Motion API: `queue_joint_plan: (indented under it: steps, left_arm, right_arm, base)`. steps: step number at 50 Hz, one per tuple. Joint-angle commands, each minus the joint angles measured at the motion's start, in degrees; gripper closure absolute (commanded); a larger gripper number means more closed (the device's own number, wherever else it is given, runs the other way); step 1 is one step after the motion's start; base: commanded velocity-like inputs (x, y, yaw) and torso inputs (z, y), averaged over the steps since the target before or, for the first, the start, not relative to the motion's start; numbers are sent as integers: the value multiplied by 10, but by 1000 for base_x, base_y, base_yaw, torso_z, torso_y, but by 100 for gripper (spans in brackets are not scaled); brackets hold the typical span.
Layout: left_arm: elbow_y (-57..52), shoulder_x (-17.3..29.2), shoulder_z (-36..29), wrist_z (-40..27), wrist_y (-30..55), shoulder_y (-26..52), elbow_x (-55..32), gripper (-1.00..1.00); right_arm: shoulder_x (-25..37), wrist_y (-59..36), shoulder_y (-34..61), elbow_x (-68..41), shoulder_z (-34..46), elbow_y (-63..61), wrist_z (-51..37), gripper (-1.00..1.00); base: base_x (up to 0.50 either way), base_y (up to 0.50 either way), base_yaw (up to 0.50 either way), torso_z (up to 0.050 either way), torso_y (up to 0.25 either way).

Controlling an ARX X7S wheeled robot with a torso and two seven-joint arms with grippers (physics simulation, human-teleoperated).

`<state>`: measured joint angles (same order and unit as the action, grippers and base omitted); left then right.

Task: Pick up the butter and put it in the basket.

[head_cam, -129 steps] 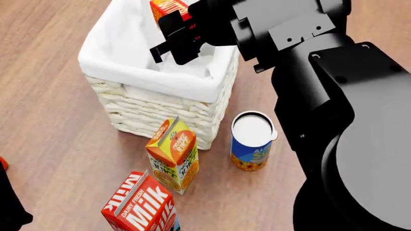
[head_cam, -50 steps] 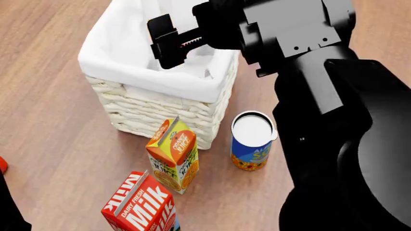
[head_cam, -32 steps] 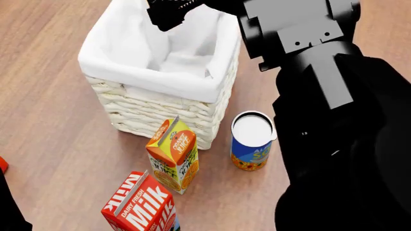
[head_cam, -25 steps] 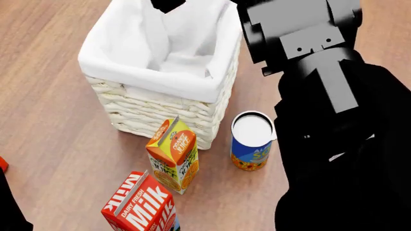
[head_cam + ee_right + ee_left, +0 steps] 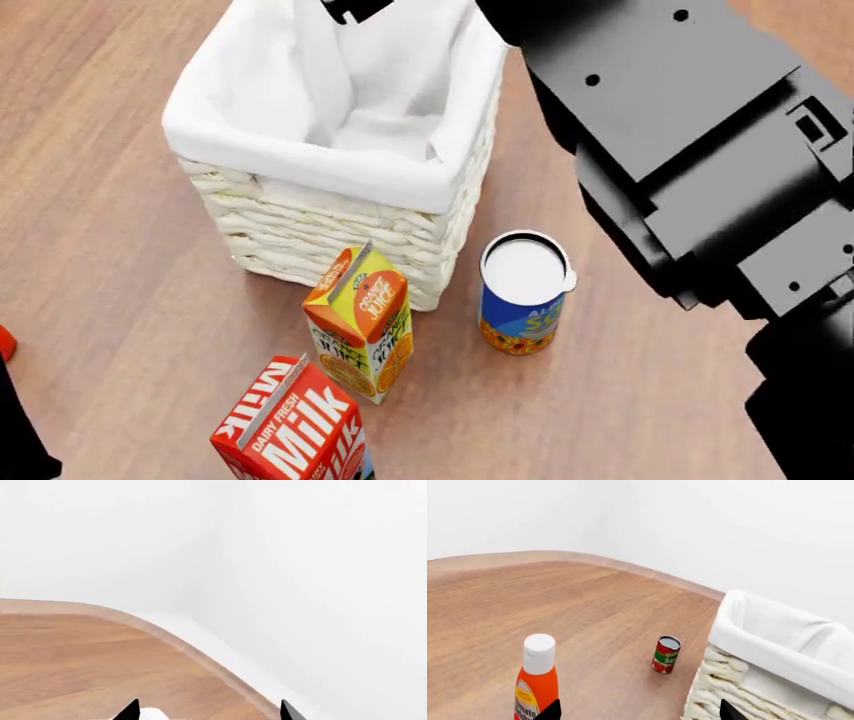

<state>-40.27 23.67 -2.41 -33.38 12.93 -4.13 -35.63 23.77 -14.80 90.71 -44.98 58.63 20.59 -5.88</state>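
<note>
With the butter out of sight, presumably down inside the basket (image 5: 334, 160), the right hand (image 5: 207, 711) shows tips apart and empty, so lift it straight clear of the cloth rim without snagging.

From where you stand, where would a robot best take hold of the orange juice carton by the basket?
Probably from above: the orange juice carton stands upright, with the basket close behind it and the milk carton just in front. The jaws should straddle its flat side walls just below the sloped top, since the ridge itself looks thin and slanted.
</note>
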Motion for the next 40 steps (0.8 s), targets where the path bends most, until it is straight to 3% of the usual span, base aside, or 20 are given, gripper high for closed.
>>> queue_joint_plan:
  steps: [1,21,34,40]
  left_arm:
    - [6,2,1,2,-4,5,0,-100]
    - [7,8,1,7,-11,6,-3,-100]
    - [-16,13,-1,19,-29,-13,0,-100]
    - [-22,17,5,22,-36,-16,-3,-100]
  right_arm:
    - [108,-21,-45,-12,-15,-219,-105,-100]
    - [278,-55,-137,2,-12,-512,-275,-100]
    - [345,-65,-212,43,16,-659,-382,-100]
    - [370,-25,-266,80,30,-679,-415,-100]
  base:
    - [0,0,0,0,0]
    - [0,0,0,0,0]
    - [0,0,0,0,0]
    - [0,0,0,0,0]
